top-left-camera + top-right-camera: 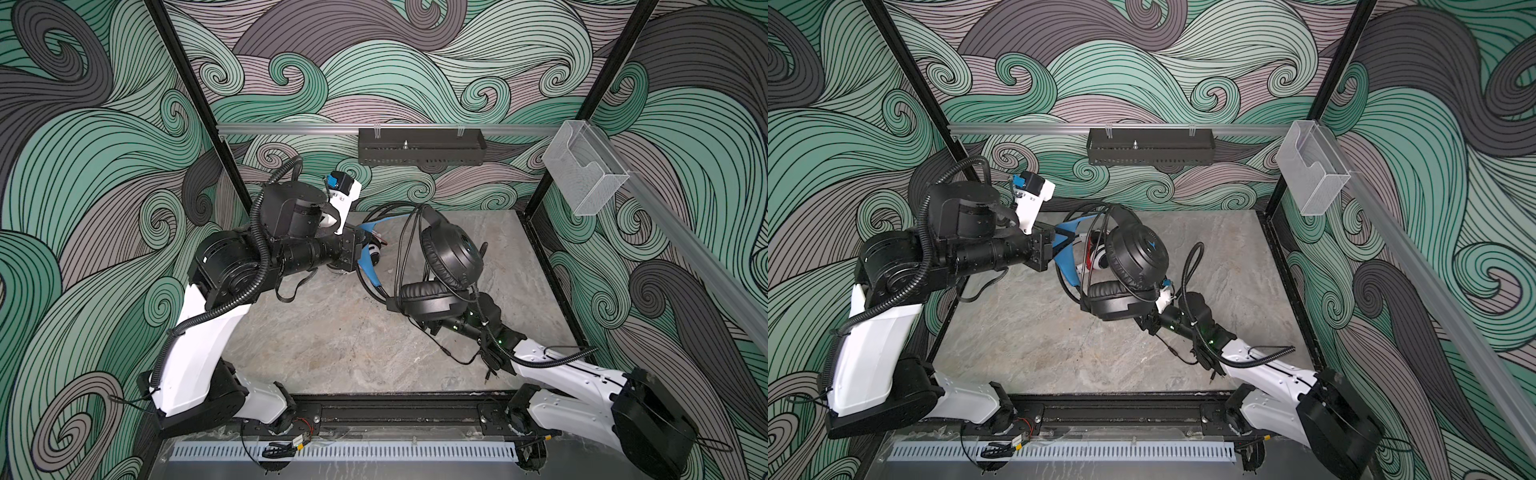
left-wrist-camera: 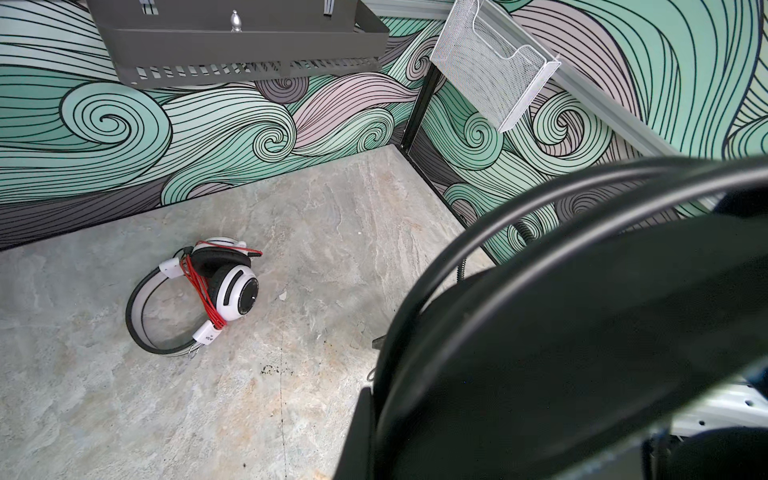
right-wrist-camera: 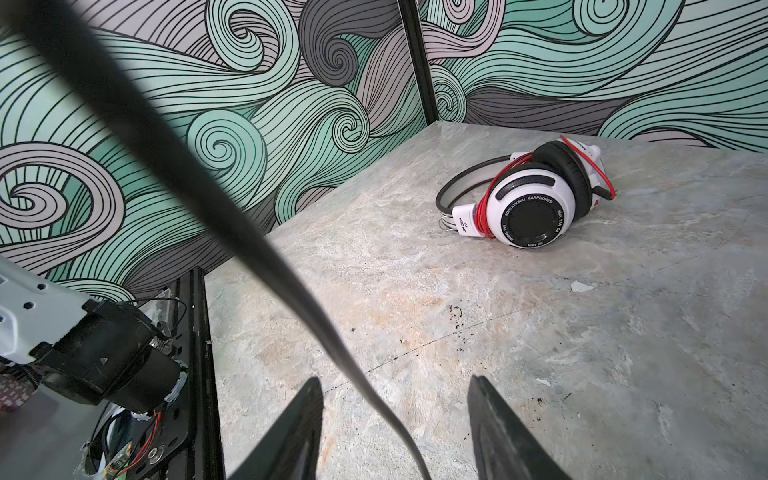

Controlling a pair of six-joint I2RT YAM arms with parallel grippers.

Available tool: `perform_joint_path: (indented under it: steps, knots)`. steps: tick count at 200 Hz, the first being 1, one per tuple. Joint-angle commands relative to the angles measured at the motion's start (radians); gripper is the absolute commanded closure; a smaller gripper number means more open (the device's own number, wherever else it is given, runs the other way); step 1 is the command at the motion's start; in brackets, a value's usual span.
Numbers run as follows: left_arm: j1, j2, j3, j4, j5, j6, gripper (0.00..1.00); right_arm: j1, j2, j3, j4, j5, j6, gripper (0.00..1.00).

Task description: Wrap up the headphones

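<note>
Black headphones (image 1: 451, 253): L claw (image 1: 362, 243) prob. clamped on band (image 1: 367, 265), R claw (image 3: 395, 379) apart round cord (image 3: 291, 291).

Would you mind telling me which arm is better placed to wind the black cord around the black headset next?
The right, probably. The right gripper is open with the black cord running between its fingers, ready to close and loop. The left gripper is shut on the black headset, holding it up.
</note>
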State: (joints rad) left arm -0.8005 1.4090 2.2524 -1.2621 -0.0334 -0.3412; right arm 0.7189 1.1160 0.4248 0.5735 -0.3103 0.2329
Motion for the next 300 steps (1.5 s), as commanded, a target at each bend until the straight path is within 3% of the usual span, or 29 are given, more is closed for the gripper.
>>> perform_joint_path:
  steps: [1,23,40,62,98,117,204,257,300]
  knots:
    - [0.006,-0.022,0.008,0.079,0.033,-0.056,1.0,-0.006,0.025,0.016,0.061,0.01,0.009,0.43]
    - [0.007,-0.027,-0.003,0.088,0.037,-0.064,1.0,-0.007,0.094,0.039,0.1,-0.014,0.013,0.44]
    - [0.012,-0.03,-0.01,0.089,0.037,-0.068,1.0,-0.008,0.141,0.056,0.121,-0.038,0.018,0.51]
    - [0.024,-0.034,-0.016,0.102,0.046,-0.081,1.0,-0.009,0.163,0.058,0.134,-0.055,0.021,0.72]
    - [0.051,-0.058,-0.067,0.14,0.054,-0.13,1.0,-0.008,0.134,0.039,0.104,-0.061,0.013,1.0]
    - [0.089,-0.081,-0.115,0.195,0.046,-0.18,1.0,0.012,0.106,0.043,0.006,-0.035,-0.023,1.0]
    - [0.252,-0.046,-0.201,0.305,-0.161,-0.34,1.0,0.277,-0.084,0.098,-0.509,0.369,-0.155,1.0]
    - [0.284,-0.021,-0.332,0.367,-0.371,-0.183,1.0,0.503,-0.076,0.27,-0.764,0.587,-0.248,1.0]
    - [0.282,-0.051,-0.571,0.442,-0.583,-0.004,1.0,0.631,-0.091,0.45,-0.95,0.709,-0.329,1.0]
